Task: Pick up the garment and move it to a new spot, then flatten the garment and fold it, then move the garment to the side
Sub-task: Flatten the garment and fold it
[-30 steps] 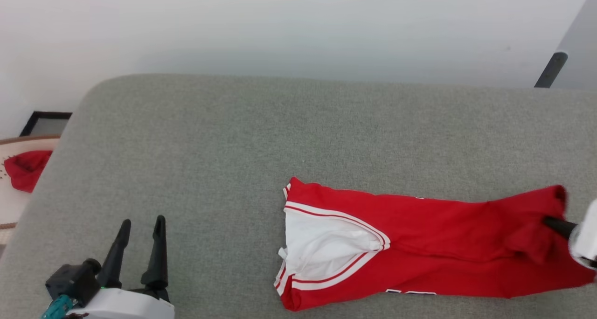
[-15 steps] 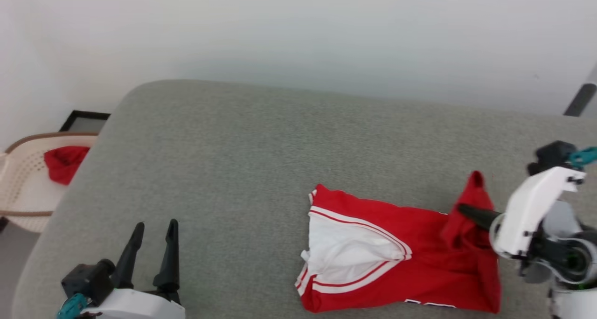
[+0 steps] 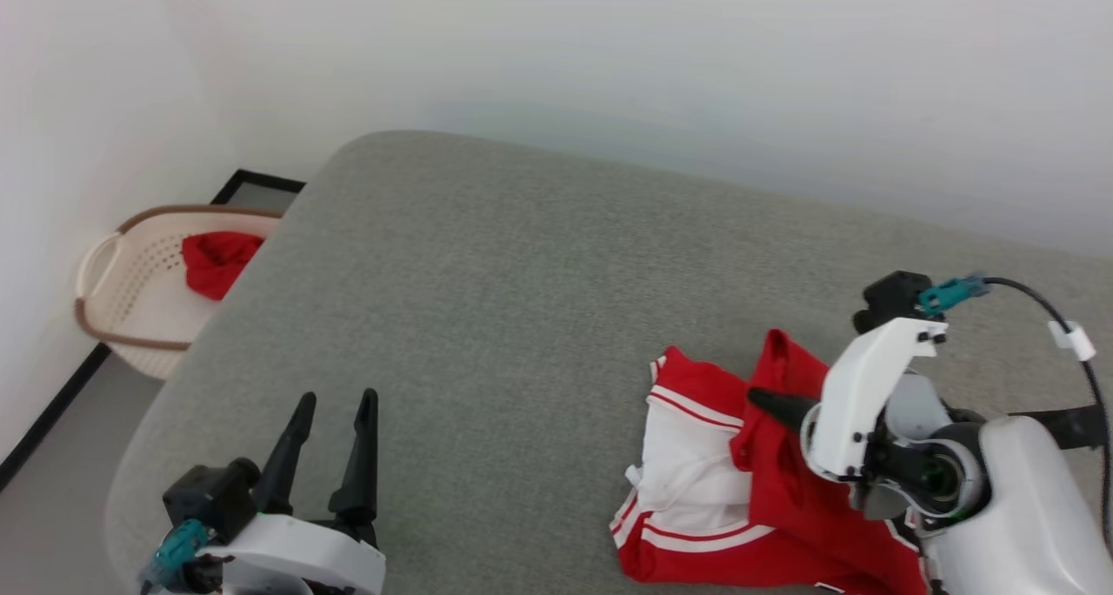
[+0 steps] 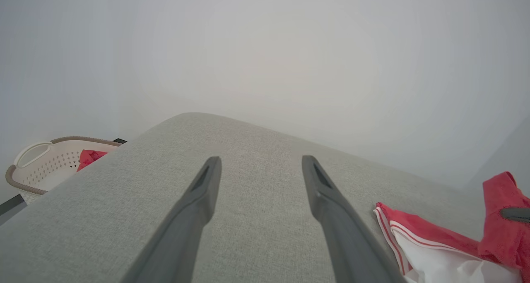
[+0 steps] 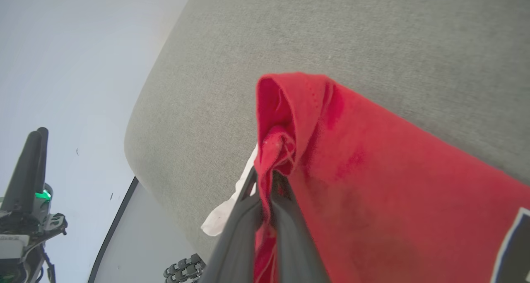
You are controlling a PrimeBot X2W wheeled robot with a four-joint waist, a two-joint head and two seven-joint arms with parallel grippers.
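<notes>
a pale wall (image 3: 609, 56) backs a grey cushion (image 3: 487, 317) whose far left corner is rounded. the jersey (image 3: 765, 491) lies bunched on the cushion's near right part. its white sleeve, edged with red-and-white striped trim, faces left, and the red body sits to the sleeve's right. one red edge is lifted into a peak above the rest. a bit of black, white-edged lettering shows at the lower right of the right wrist view.

a cream basket (image 3: 143, 290) with a brown rim stands on the floor past the cushion's left edge, close to the wall.

the right gripper (image 3: 761, 397) reaches in from the right with its fingers pointing left, pinched tight on the lifted red fold. in its wrist view the cloth is squeezed between the two fingers and spills over their tips.

the left gripper (image 3: 337, 397) hovers over bare cushion at the near left, well apart from the jersey. its fingers are spread wide with nothing between them.

a red scrap (image 3: 217, 260) lies inside the basket.
</notes>
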